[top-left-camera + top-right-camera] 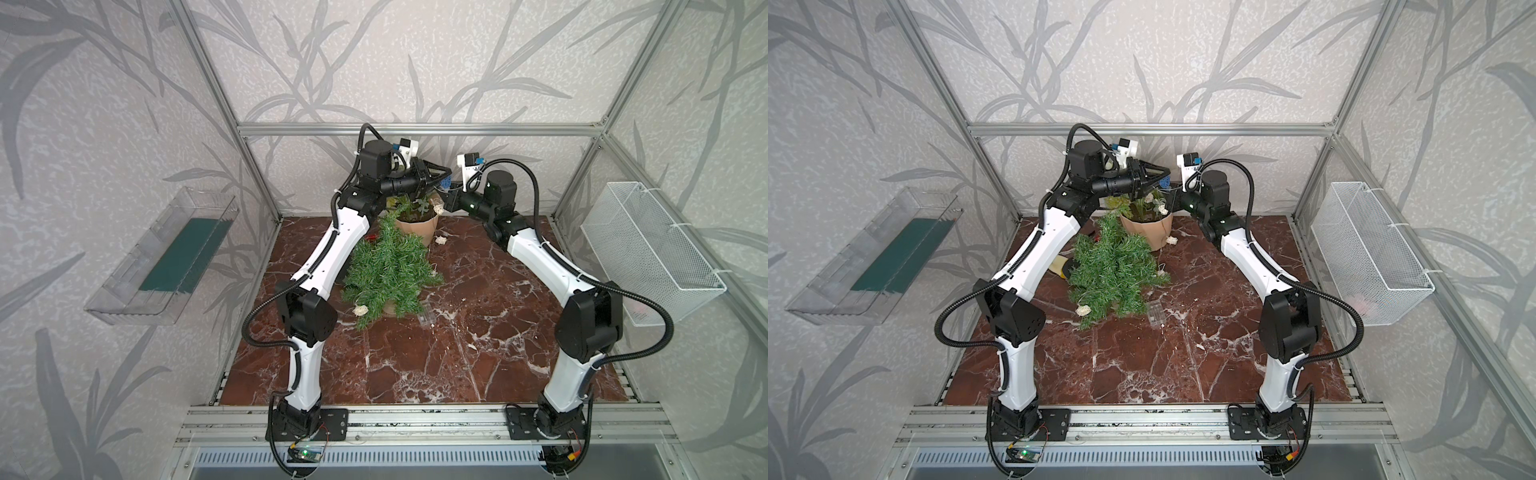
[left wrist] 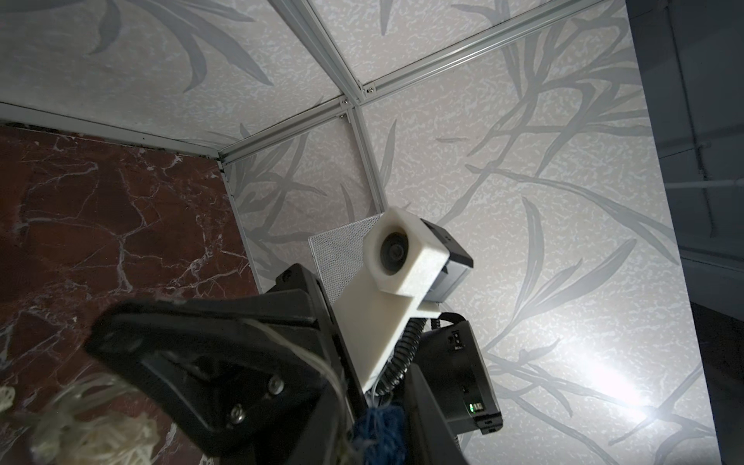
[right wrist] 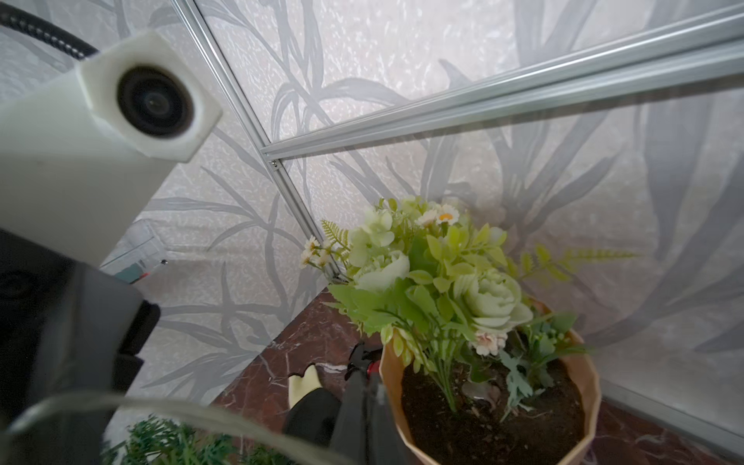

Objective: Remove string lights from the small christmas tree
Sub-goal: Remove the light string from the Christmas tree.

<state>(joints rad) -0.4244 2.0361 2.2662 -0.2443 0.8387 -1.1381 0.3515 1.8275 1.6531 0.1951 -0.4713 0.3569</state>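
Both top views look down from high over the front edge onto the whole surface (image 1: 457, 353). The wrist views face each other closely: left shows the right wrist camera (image 2: 396, 257), right shows the left wrist camera (image 3: 153, 100) and the potted plant (image 3: 443, 282), also in both top views.

The left arm (image 1: 1038, 253) hides most of the yellow-and-black object (image 1: 1064, 269), and the tree (image 1: 1113, 266) largely covers its base

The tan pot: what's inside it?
Inside the tan pot you can see dark soil with green leaves and pale flowers sticking out. The soil hides the stem ends and the pot's bottom.
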